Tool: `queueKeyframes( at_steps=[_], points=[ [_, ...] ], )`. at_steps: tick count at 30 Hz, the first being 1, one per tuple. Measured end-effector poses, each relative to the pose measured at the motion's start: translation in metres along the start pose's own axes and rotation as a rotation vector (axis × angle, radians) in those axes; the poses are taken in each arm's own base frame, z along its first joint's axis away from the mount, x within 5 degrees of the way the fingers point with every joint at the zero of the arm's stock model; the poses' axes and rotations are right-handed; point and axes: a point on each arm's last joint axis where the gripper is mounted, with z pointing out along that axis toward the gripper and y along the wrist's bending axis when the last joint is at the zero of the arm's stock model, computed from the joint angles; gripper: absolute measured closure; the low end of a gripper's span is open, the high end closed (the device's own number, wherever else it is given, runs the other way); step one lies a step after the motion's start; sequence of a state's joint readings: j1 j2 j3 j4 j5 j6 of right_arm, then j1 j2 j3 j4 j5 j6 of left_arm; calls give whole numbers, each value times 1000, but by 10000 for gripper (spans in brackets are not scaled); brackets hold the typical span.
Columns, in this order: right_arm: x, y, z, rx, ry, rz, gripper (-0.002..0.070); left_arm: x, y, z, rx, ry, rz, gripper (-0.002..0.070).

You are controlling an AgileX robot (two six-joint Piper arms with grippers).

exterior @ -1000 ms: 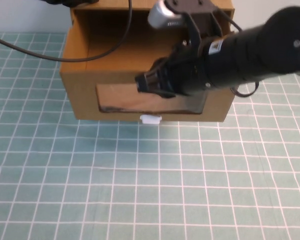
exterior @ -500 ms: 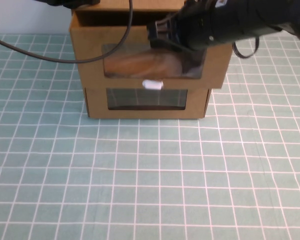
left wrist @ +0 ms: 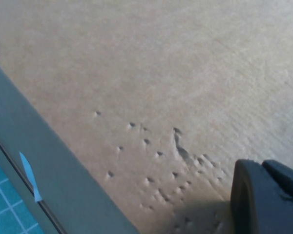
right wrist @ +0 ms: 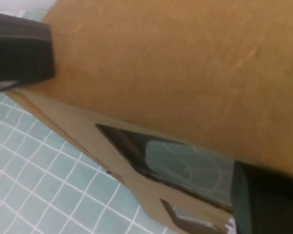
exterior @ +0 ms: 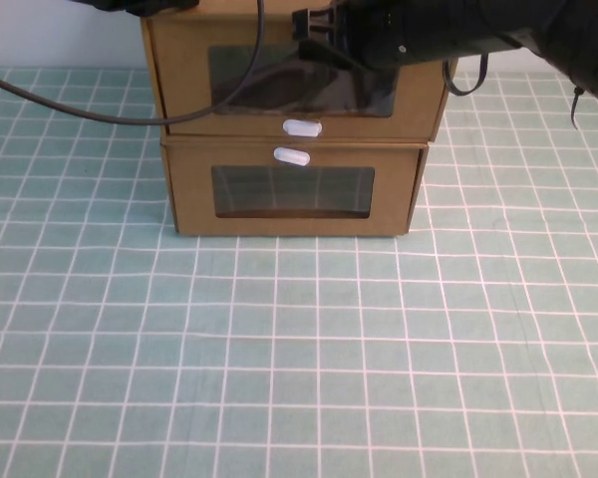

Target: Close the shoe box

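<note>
The shoe box (exterior: 299,100) is the upper of two stacked brown cardboard boxes. Its white pull tab (exterior: 301,127) sits just below its clear window. Its front stands flush over the box beneath. My right gripper (exterior: 314,25) is at the top front edge of the shoe box. In the right wrist view (right wrist: 142,124) its fingers (right wrist: 19,53) are spread wide, open, over the box's cardboard top (right wrist: 176,73). My left gripper (exterior: 145,6) is at the box's back left corner. The left wrist view shows one dark finger (left wrist: 263,200) against dented cardboard (left wrist: 161,87).
The lower cardboard box (exterior: 294,189) has its white tab (exterior: 291,156) above its window. A black cable (exterior: 70,108) trails from the left arm across the teal gridded mat (exterior: 299,349), which spreads in front of the boxes.
The shoe box drawer, pulled far out a second ago, has slid back in until its front is flush. My right gripper moved back with it.
</note>
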State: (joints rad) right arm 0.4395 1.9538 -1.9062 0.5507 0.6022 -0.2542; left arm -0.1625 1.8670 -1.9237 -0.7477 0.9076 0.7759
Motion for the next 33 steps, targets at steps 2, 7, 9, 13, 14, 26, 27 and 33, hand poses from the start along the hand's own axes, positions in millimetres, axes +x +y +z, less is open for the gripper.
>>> queueKeyframes(
  at_steps=[2,7,9,13,14,26,27,33],
  points=[
    [2,-1,3,0,13,1,687,0,0,0,0,0,-1,680],
    [6,-1,-3,-18,84,0,687,0,-1,-1,3,2,-15,680],
    [3,4,-15,-29,105,-13,687,-2,-4,-5,11,9,-11,680],
    [-8,23,-58,-55,135,-65,687,-11,-15,-28,2,0,27,680],
    [-11,27,-70,-53,142,-83,687,-15,-19,-35,-6,-11,36,680],
    [59,89,-281,59,52,-164,687,6,-98,-161,-157,-220,105,680],
    [75,88,-300,57,34,-152,687,16,-106,-173,-174,-240,109,680],
    [173,70,-379,62,-106,-56,687,90,-155,-230,-281,-386,133,680]
  ],
)
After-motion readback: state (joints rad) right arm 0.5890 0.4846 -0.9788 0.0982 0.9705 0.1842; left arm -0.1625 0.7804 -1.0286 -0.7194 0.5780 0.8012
